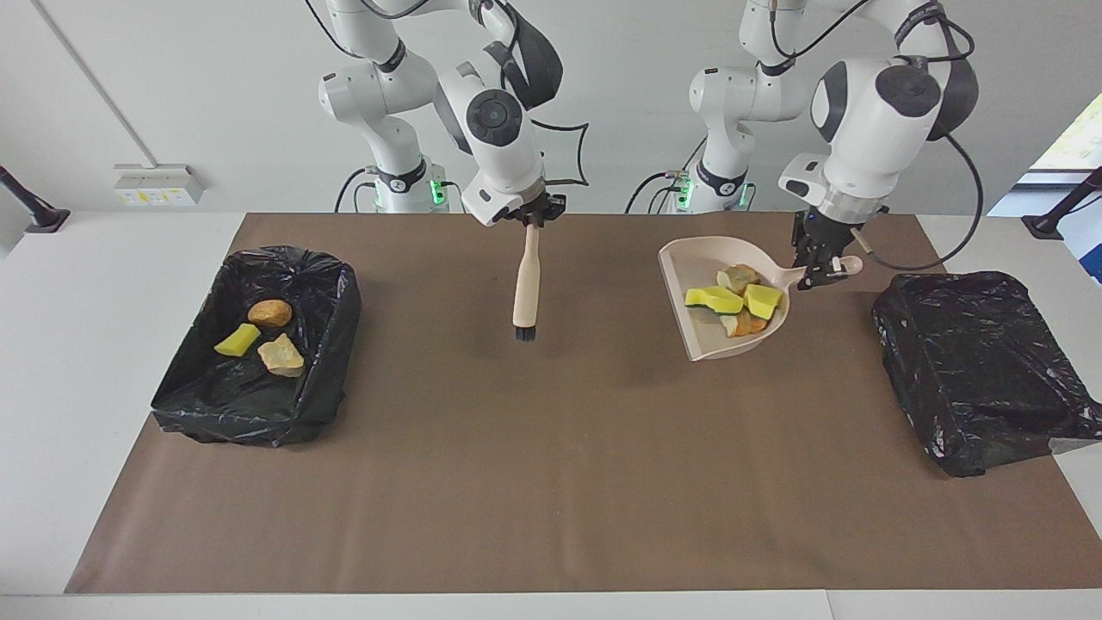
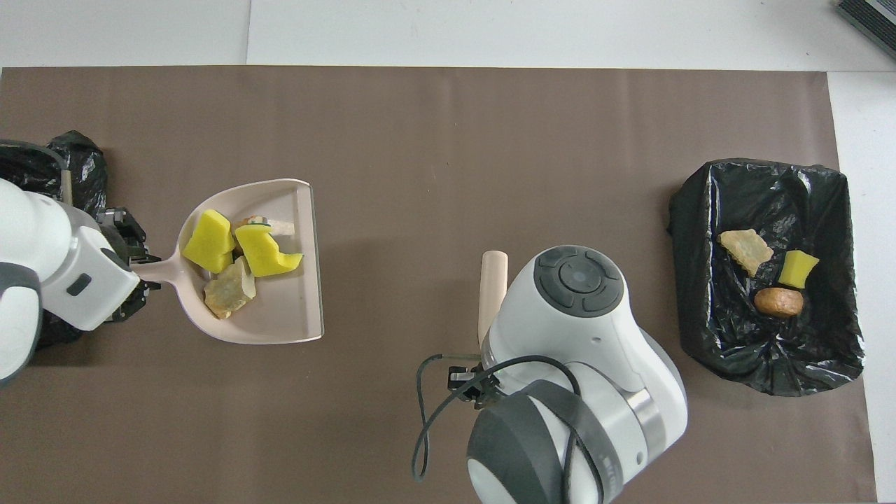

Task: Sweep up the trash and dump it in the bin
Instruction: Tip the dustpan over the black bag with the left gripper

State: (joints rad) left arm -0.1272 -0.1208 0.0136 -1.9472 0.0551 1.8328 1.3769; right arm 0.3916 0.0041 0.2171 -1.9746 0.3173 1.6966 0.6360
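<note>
My left gripper (image 1: 825, 263) is shut on the handle of the pale pink dustpan (image 1: 689, 269), holding it up over the mat beside the black-lined bin (image 1: 981, 370) at the left arm's end. In the pan lies trash (image 1: 732, 301): yellow sponge pieces (image 2: 210, 241) and tan chunks (image 2: 227, 294). Shut on the beige brush (image 1: 526, 280), my right gripper (image 1: 534, 217) holds it hanging over the mat's middle, bristles down. The overhead view shows the dustpan (image 2: 280, 318), the left gripper (image 2: 133, 269) and the tip of the brush (image 2: 492, 276); the arm hides the right gripper.
A second black-lined bin (image 1: 258, 422) at the right arm's end holds three scraps: a yellow piece (image 1: 237, 340), a brown bun (image 1: 270, 312) and a tan chunk (image 1: 281, 355). The brown mat (image 1: 551, 482) covers the table between the bins.
</note>
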